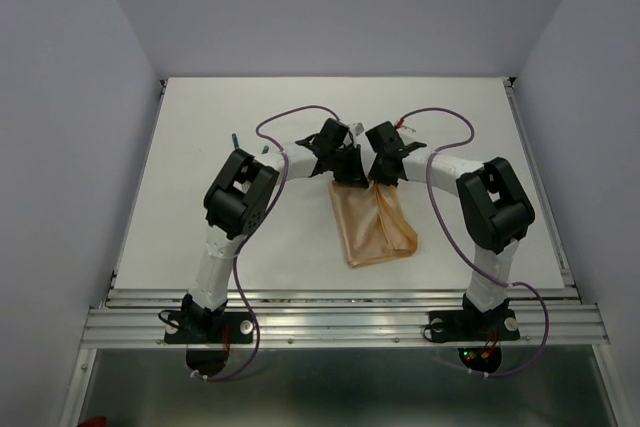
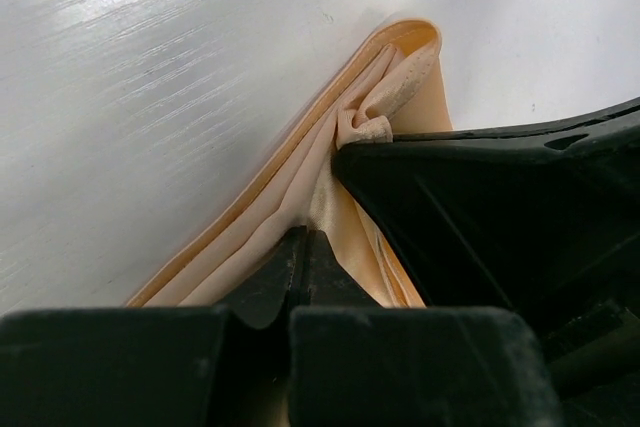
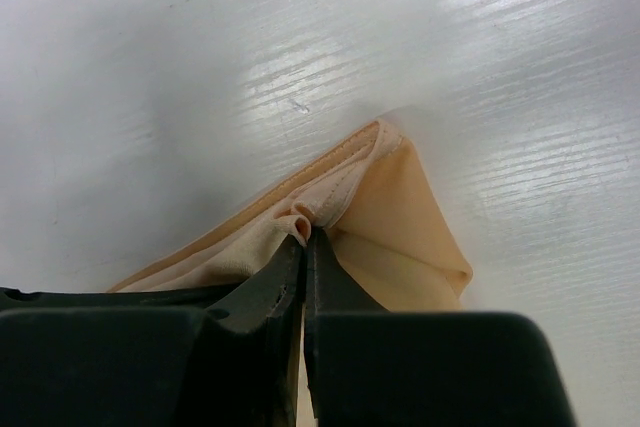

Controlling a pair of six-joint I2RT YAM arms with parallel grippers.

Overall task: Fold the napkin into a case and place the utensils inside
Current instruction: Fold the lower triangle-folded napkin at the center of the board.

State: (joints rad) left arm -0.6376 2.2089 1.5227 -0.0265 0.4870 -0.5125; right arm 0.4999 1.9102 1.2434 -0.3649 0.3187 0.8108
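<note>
Left fingers, right fingers pinching far edge of napkin.

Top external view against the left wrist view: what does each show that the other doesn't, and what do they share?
Only the top external view shows the whole napkin as a folded oblong on the table, both arms, and what look like green-handled utensils lying apart from it, partly hidden by the left arm. Only the left wrist view shows the stacked layers and hemmed edge up close, with the left hand shut on them. Both show the napkin and the right hand gripping it beside the left.
</note>
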